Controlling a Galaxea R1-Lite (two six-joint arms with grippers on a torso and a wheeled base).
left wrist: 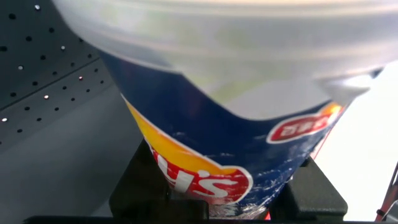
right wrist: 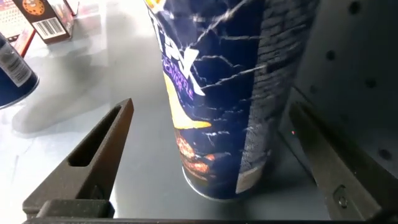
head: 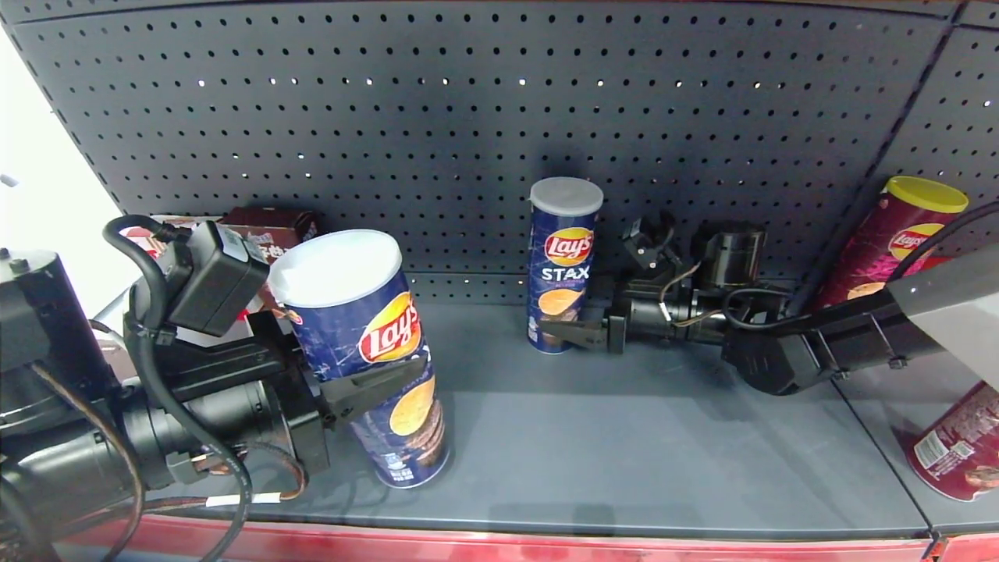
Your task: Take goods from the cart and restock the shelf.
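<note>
Far left, against the pegboard (head: 468, 117), stand the brown boxes (head: 265, 222); I note them as the limit on that side.

The left gripper (head: 382, 367) has its fingers clamped on the near blue can (head: 375, 328) about mid-body. The can leans, lid towards the robot's left, base at the front of the shelf (head: 624, 453). I cannot tell whether the base touches the deck or hangs just above it. My judgement: bring this can upright before letting go, seat the whole base flat, and part the fingers only once it stands on its own. Released at a lean this close to the front edge, it would likely topple.

Mid-shelf, the rear blue can (head: 563, 257) stands upright near the pegboard. The right gripper (right wrist: 211, 112) has its fingers apart, one on either side of it low down, neither touching. I would move that arm straight further in along its own line before closing its fingers on the can, since one finger sits close to the pegboard and a sideways drift could knock the can.

At the right, two maroon cans (head: 905, 234) are well apart from this work.
</note>
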